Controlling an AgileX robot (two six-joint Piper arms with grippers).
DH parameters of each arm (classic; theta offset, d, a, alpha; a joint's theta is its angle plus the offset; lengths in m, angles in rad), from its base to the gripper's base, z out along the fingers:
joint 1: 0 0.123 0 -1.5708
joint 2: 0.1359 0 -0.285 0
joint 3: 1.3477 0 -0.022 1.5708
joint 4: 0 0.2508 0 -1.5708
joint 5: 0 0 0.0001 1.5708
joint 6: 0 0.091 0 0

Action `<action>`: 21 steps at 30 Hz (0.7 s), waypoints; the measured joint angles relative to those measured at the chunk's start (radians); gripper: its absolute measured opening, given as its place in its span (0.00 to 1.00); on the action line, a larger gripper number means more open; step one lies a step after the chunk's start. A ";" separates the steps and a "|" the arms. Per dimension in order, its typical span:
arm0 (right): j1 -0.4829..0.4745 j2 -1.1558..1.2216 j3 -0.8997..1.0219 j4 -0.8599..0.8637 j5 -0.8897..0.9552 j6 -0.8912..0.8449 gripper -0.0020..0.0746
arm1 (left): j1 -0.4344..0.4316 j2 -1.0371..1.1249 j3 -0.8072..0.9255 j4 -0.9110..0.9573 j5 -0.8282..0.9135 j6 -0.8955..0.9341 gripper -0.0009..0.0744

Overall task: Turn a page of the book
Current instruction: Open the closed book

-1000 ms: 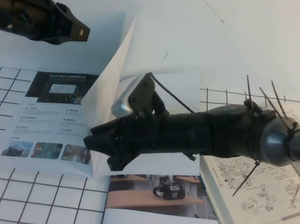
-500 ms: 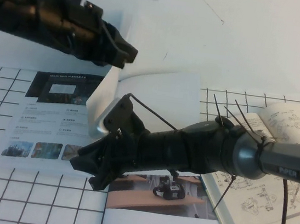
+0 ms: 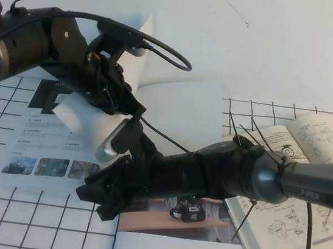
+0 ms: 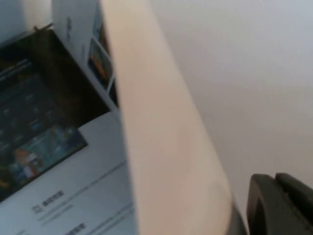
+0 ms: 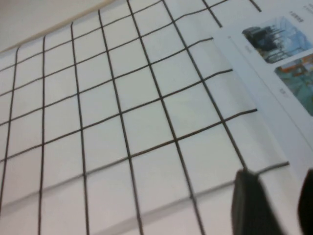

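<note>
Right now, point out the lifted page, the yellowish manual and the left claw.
page (image 3: 175,104), high view, on its pale raised face.
manual (image 3: 300,231), high view, on its line-drawing page.
left claw (image 3: 133,109), high view, at the tips by the page.

A white grid-lined table carries the book, a booklet and a manual.

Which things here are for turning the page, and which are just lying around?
For the job:
- the book
- the lifted page
- left gripper, up against that page
- right gripper, low over the book's near edge

Just lying about:
- yellowish manual, on the right
- booklet picturing a black robot
- checked table cover
</note>
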 joint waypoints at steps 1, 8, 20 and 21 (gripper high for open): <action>0.000 0.000 0.000 -0.004 0.009 0.000 0.32 | 0.003 0.000 -0.005 0.019 -0.006 -0.024 0.01; -0.002 -0.055 0.000 -0.009 0.031 -0.002 0.32 | 0.076 0.014 0.001 0.150 -0.004 -0.092 0.01; -0.002 -0.266 0.006 -0.329 -0.198 0.151 0.32 | 0.197 0.029 0.012 0.086 -0.004 -0.096 0.01; -0.004 -0.288 0.014 -0.385 -0.229 0.187 0.32 | 0.210 0.031 0.022 0.075 -0.006 -0.096 0.01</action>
